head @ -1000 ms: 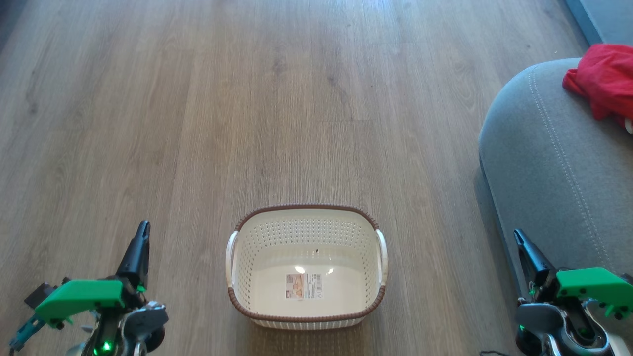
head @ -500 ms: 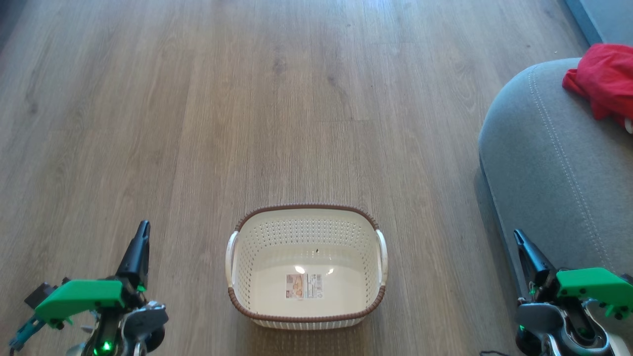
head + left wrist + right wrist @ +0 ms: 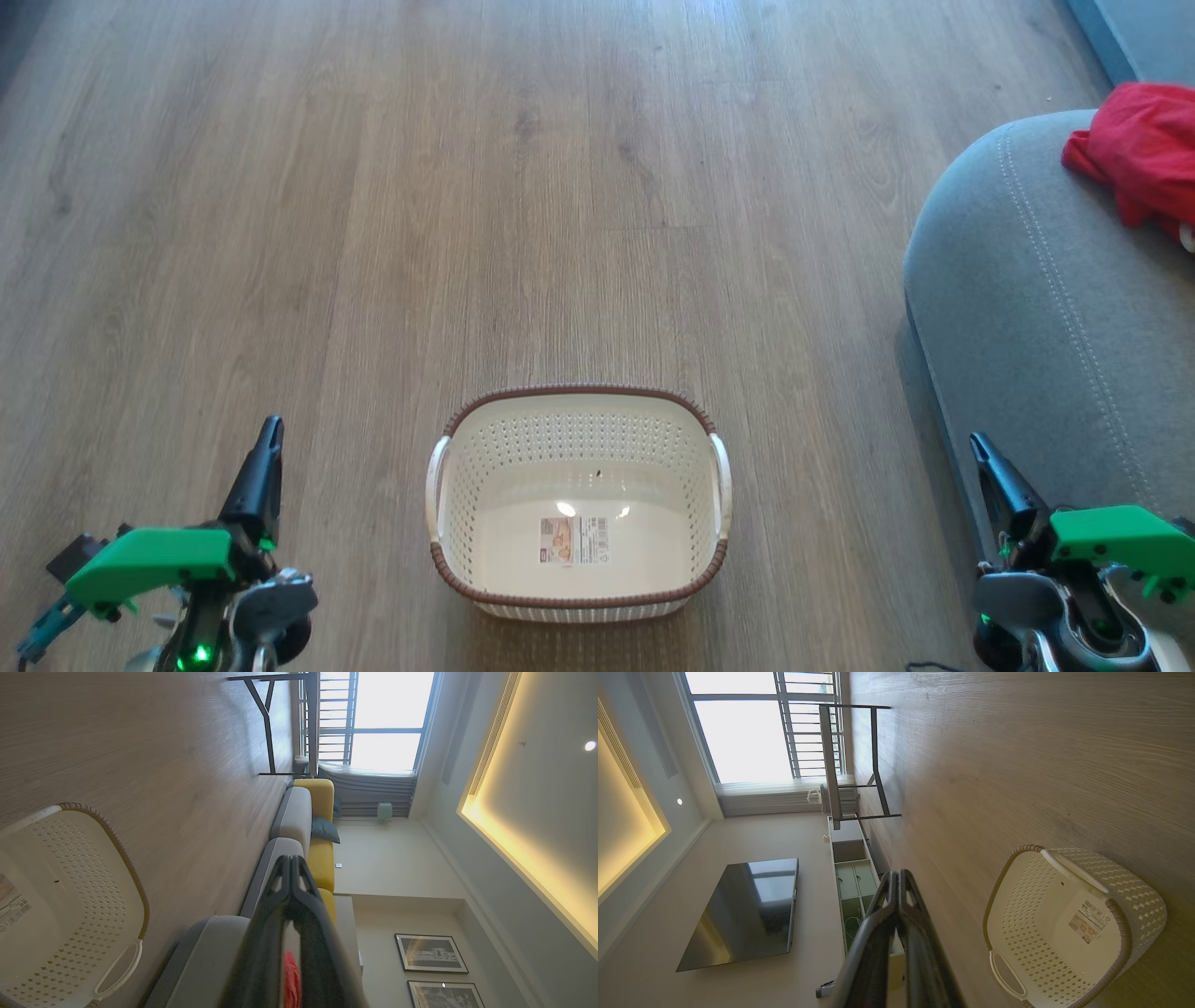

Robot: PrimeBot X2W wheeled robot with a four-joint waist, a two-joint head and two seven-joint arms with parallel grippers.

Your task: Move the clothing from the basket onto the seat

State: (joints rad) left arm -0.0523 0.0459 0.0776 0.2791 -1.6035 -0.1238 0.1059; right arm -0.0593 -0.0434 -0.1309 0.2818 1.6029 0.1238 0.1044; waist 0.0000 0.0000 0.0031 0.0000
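clothing (image 3: 1134, 140) heaped on the seat (image 3: 1046, 308), basket (image 3: 579, 390) bare inside
the red heap lies forward and right of the right tool (image 3: 980, 446), the nearer one; the left tool (image 3: 269, 434) sits well apart, across the basket. both tools' fingers are pressed together, pinching nothing. the task looks done.

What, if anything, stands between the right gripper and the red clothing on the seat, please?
Nothing visible does. In the head view, only the bare grey cushion of the seat lies between the right gripper, jaws shut, and the clothing, which already rests on that seat. The basket is empty.
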